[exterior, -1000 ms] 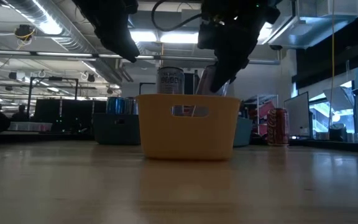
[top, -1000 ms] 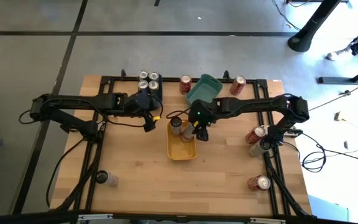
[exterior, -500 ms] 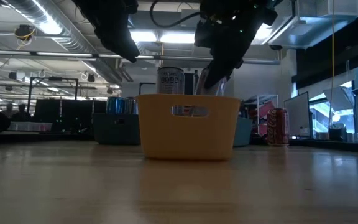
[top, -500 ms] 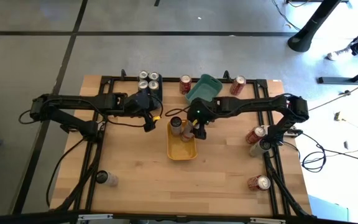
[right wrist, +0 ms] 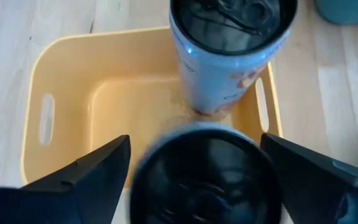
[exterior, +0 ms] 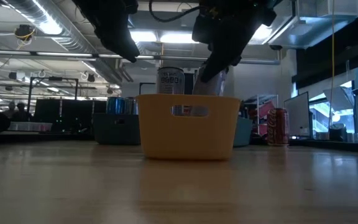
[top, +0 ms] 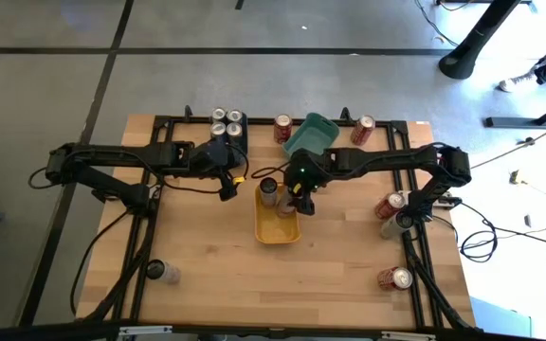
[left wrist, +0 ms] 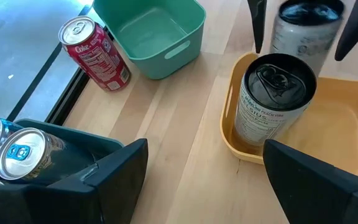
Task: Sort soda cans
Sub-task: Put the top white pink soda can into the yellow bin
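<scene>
A yellow bin point(top: 278, 225) sits mid-table. A silver soda can point(left wrist: 276, 99) stands upright at its far end. My right gripper point(top: 299, 197) hangs open over that end, its fingers point(left wrist: 255, 25) on either side of a second silver can point(left wrist: 307, 30) with a gap showing. That can's lower part is hidden inside the bin point(exterior: 188, 127). In the right wrist view its dark top point(right wrist: 207, 177) is blurred. My left gripper point(top: 227, 187) hovers open, left of the bin, holding nothing.
A teal bin point(top: 311, 134) lies tilted at the far side. A dark bin with silver cans point(top: 226, 123) stands far left. Red cans stand at the far edge point(top: 282, 128) point(top: 363, 130) and on the right point(top: 390, 206) point(top: 394, 278). One can point(top: 161, 272) stands near left.
My right gripper has tipped and shifted slightly toward the table's left over the yellow bin. The can between its fingers leaned a second ago and now stands nearly upright in the bin.
</scene>
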Robot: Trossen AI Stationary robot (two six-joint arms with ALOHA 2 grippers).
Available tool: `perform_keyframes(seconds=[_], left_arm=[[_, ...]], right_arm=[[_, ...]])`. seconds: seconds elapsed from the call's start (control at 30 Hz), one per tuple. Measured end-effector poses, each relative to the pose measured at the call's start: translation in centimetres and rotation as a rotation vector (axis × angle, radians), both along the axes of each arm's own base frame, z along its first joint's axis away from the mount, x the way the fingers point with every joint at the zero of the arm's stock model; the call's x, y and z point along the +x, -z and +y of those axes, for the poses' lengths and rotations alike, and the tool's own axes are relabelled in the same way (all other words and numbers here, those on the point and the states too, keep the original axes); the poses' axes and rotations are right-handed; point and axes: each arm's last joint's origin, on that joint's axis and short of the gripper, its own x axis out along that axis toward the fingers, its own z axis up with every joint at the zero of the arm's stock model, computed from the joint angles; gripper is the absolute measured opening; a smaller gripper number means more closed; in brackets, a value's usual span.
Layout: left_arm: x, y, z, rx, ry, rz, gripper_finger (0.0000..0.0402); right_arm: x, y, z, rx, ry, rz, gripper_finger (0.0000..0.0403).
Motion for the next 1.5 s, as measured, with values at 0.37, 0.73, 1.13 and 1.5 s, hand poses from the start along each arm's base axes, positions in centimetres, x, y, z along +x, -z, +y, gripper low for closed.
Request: perform_keyframes(seconds=[0.37,0.73,1.13,1.5], left_arm=[[0.00,0.00,0.00,0.006,0.006,0.003,0.0306],[0.02,-0.02,0.00,0.008,0.008,0.002,0.0306],[0.02,-0.02,0.01,0.006,0.005,0.000,0.0306],[0.02,-0.02,0.00,0.005,0.005,0.000,0.0306]], right_arm=[[0.04,-0.05,0.01,-0.002,-0.010,-0.007,0.0294],[0.06,-0.06,-0.16,-0.094,0.031,-0.004,0.0277],[0.04,-0.05,-0.36,-0.172,0.079,0.006,0.0275],[-0.15,-0.19,-0.38,-0.174,0.085,0.028,0.0324]])
